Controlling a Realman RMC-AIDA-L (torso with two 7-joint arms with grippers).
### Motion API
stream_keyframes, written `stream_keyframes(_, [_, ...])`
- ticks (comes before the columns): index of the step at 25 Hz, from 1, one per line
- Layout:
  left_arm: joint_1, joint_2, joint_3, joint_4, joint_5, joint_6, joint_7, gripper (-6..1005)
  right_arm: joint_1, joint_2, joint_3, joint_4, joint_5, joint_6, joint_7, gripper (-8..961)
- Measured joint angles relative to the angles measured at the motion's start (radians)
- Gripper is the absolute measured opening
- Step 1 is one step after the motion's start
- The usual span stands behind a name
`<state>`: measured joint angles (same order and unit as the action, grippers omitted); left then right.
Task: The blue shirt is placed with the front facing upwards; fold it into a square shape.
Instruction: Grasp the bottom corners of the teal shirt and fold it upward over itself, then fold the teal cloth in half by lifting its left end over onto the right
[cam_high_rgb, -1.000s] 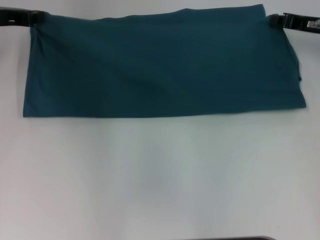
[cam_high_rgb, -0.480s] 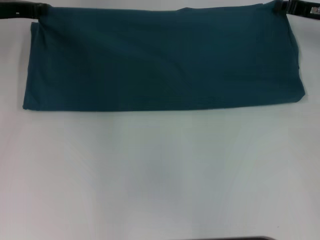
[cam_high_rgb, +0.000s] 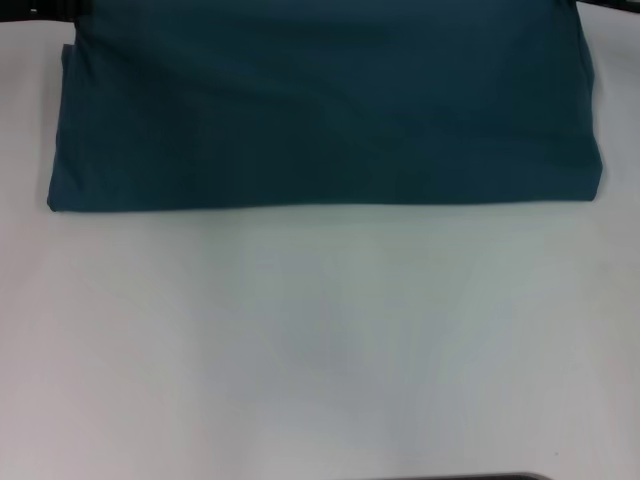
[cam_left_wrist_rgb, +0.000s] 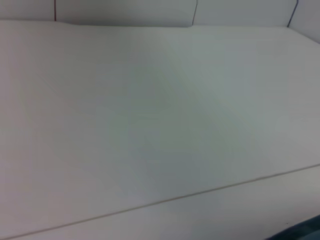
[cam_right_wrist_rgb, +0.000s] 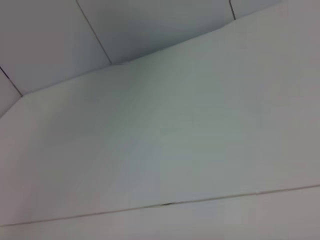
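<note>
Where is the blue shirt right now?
In the head view the blue shirt lies as a wide folded band across the far part of the white table, running off the picture's top edge.

One blue shirt (cam_high_rgb: 320, 110) (folded), on one white table (cam_high_rgb: 320, 340).

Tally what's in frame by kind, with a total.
Shirt: 1, dark teal, folded into a wide band
Table: 1, white
Grippers: 2, left gripper and right gripper, both cut by the head view's top edge at the shirt's far corners
Total: 4
</note>
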<state>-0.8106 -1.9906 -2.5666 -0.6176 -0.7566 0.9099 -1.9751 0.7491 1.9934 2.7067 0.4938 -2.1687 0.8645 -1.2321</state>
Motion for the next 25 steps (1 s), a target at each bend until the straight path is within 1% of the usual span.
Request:
stream_keyframes(6, [-0.001, -0.004, 0.006, 0.004, 0.0, -0.023, 0.0, 55, 0.005, 0.0, -0.026, -0.006, 0.001, -0.024, 0.007, 34])
stream_keyframes(10, [0.003, -0.02, 0.006, 0.003, 0.0, -0.055, 0.002, 55, 0.006, 0.004, -0.028, -0.01, 0.01, -0.037, 0.0, 35])
stream_keyframes(13, [0.007, -0.04, 0.008, 0.002, 0.001, -0.1, 0.004, 56, 0.011, 0.01, -0.03, -0.011, 0.012, -0.063, -0.002, 36])
stream_keyframes(18, [0.009, -0.087, 0.014, 0.002, 0.005, -0.223, 0.009, 57, 0.029, 0.025, -0.05, -0.03, 0.017, -0.169, -0.027, 35])
stream_keyframes(21, [0.013, -0.106, 0.015, 0.004, 0.004, -0.294, 0.007, 58, 0.04, 0.035, -0.054, -0.044, 0.064, -0.249, -0.085, 82])
stream_keyframes(23, [0.018, -0.113, 0.012, 0.003, 0.002, -0.326, 0.0, 58, 0.042, 0.038, -0.054, -0.047, 0.106, -0.283, -0.12, 113])
stream_keyframes(25, [0.024, -0.119, 0.008, -0.001, 0.001, -0.353, -0.006, 138, 0.042, 0.036, -0.054, -0.042, 0.138, -0.295, -0.148, 144])
